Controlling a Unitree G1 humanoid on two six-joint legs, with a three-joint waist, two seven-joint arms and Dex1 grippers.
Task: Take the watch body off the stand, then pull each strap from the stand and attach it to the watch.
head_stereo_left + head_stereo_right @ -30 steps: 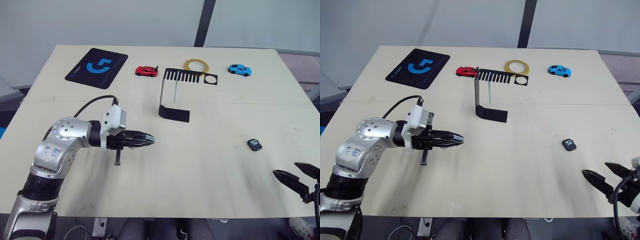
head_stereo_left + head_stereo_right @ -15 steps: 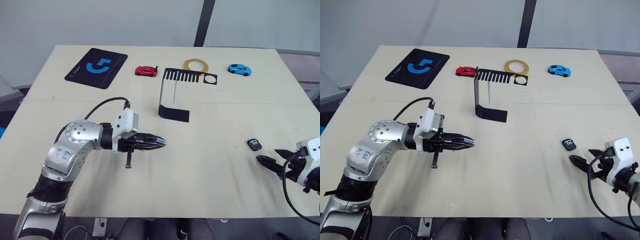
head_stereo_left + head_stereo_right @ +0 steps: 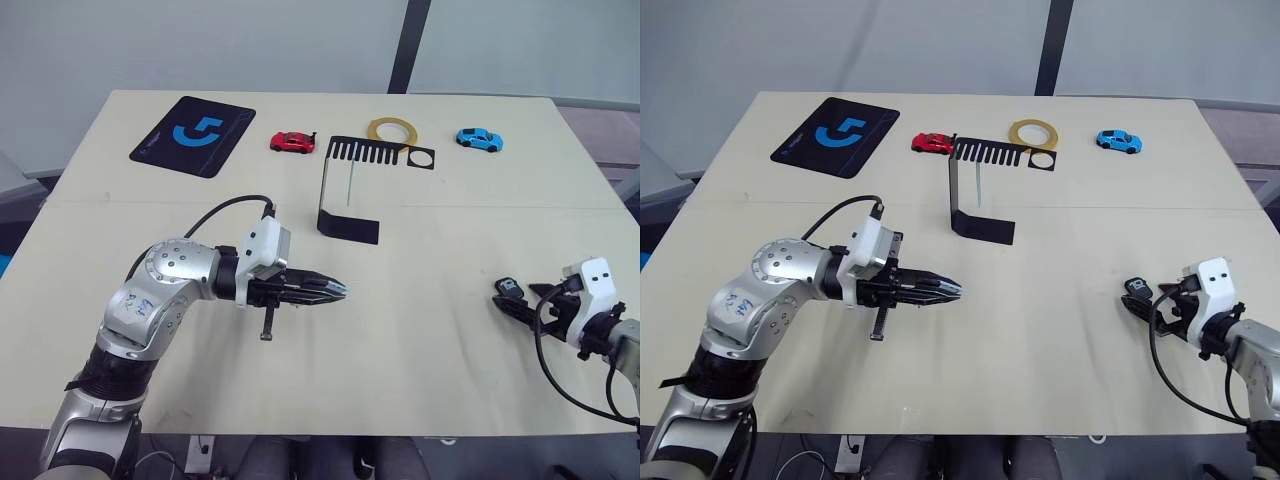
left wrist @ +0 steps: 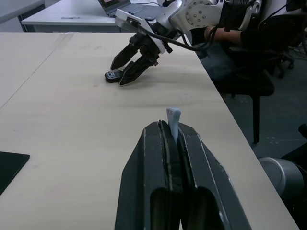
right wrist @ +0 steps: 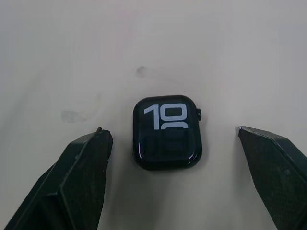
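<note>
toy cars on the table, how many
2: a small red toy car at the far edge, between the black mouse pad and black bent-metal stand; a small blue toy car far right.

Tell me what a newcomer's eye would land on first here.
First, the right gripper, open, with the watch body lying flat on the table between its fingers, white digits on its dark screen. Next, the left gripper near the table's middle, shut on a pale strap. Behind stands the black stand.
</note>
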